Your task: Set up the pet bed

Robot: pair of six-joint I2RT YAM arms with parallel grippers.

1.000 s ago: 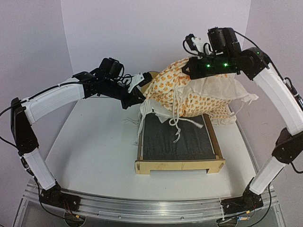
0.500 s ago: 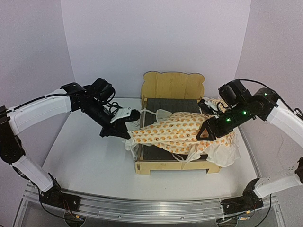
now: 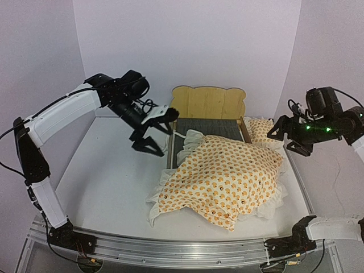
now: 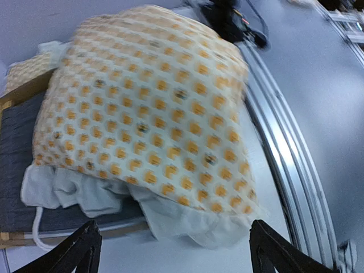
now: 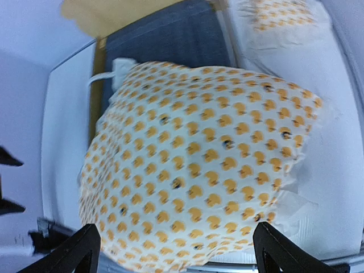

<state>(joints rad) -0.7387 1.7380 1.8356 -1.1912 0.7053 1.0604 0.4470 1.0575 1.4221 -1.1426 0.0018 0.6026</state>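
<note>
Orange cushion (image 3: 224, 179) askew over pet bed (image 3: 207, 102); pillow (image 3: 263, 129) alongside on R.

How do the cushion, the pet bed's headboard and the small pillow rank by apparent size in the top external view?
Largest: cushion.
Next: pet bed headboard.
Smallest: small pillow.
The gaps look clear.
</note>
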